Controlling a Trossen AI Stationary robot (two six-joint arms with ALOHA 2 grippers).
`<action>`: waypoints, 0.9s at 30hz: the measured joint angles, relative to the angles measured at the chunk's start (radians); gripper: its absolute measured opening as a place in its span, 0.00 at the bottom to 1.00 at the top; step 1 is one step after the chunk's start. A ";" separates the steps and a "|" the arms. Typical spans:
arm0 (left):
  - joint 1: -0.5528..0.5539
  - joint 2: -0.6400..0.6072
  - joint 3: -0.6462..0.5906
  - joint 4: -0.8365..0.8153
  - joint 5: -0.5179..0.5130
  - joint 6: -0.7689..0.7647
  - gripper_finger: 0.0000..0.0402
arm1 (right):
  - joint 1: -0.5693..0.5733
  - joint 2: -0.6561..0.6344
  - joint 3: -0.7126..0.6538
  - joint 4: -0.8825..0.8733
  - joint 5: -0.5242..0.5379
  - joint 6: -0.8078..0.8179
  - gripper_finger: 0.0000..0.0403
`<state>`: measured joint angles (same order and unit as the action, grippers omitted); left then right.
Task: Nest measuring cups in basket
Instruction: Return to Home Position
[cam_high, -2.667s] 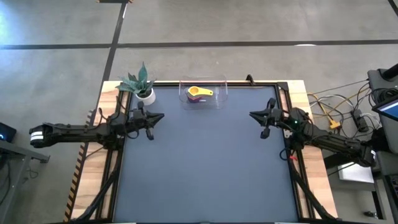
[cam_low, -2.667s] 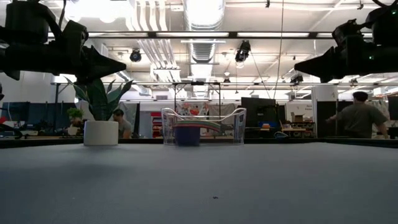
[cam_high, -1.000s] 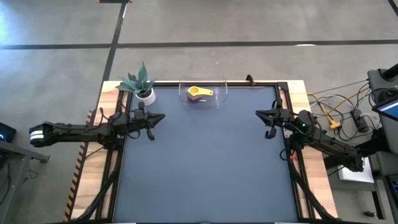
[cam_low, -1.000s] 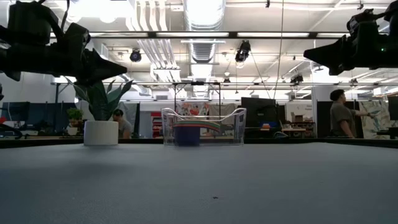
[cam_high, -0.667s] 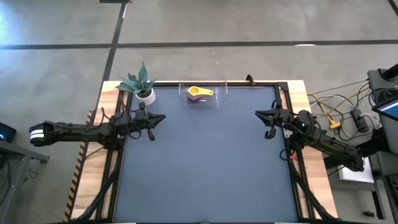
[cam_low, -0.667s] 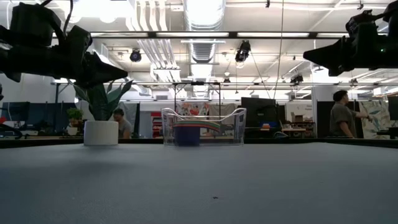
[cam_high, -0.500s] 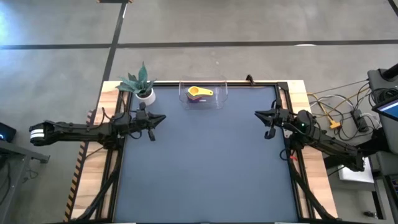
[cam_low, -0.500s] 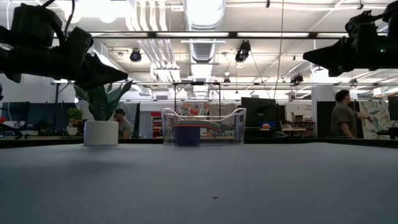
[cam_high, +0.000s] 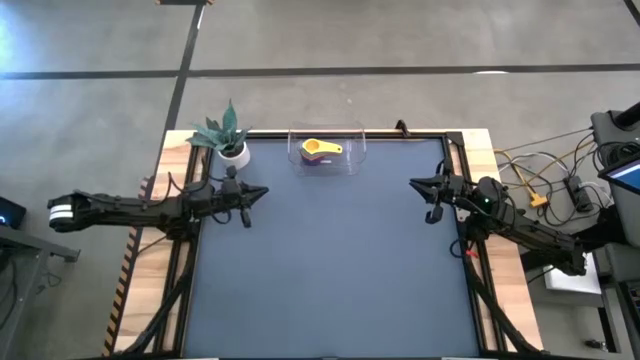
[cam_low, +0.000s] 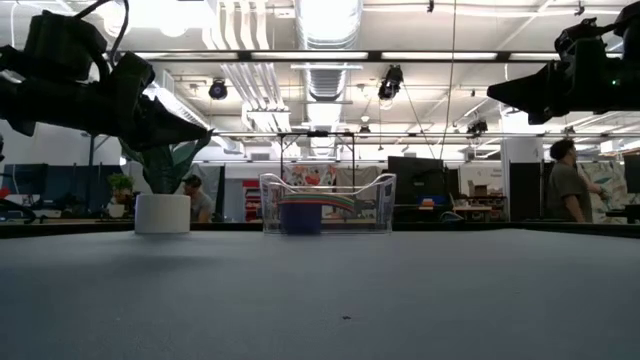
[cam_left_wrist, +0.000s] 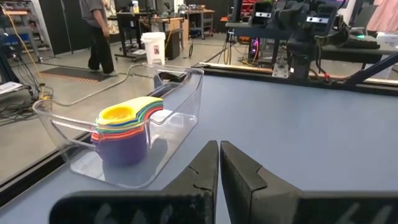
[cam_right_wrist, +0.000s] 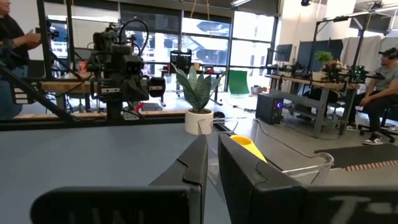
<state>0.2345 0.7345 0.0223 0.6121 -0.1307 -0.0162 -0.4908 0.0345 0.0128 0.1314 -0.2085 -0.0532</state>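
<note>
The dark two-finger left gripper (cam_high: 258, 191), mid-left in the high view, and the right gripper (cam_high: 416, 184), mid-right, hang empty with jaws closed. Beyond them, at top centre, the nested coloured plastic measuring cups (cam_high: 320, 150) sit inside the clear rectangular plastic basket (cam_high: 353, 146). The nesting looks done, and only parking the arms seems left.

Cups (cam_left_wrist: 124, 134): yellow top, purple bottom, multicoloured rims between. Basket (cam_left_wrist: 189, 102) clear. Table (cam_high: 330, 260) blue-grey. Pot (cam_low: 162, 213) white, plant (cam_right_wrist: 198, 84) green.

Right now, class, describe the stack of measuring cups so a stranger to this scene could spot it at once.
On the dark table, at the middle of its far edge, stands a clear plastic basket, right of a white-potted plant. Inside sits the stack of measuring cups, the only brightly coloured thing there: yellow cup on top, purple cup at the bottom.
</note>
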 joint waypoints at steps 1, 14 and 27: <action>0.000 0.004 0.000 0.000 0.000 0.000 0.00 | 0.000 0.000 0.000 0.000 0.000 0.000 0.07; 0.000 0.059 0.000 0.000 0.000 0.000 0.00 | 0.000 0.000 0.000 0.000 0.000 -0.001 0.07; 0.000 0.124 0.000 0.000 0.000 0.000 0.00 | 0.000 0.000 0.000 -0.001 0.000 0.000 0.07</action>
<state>0.2347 0.8586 0.0223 0.6121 -0.1307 -0.0162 -0.4908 0.0345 0.0128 0.1308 -0.2085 -0.0532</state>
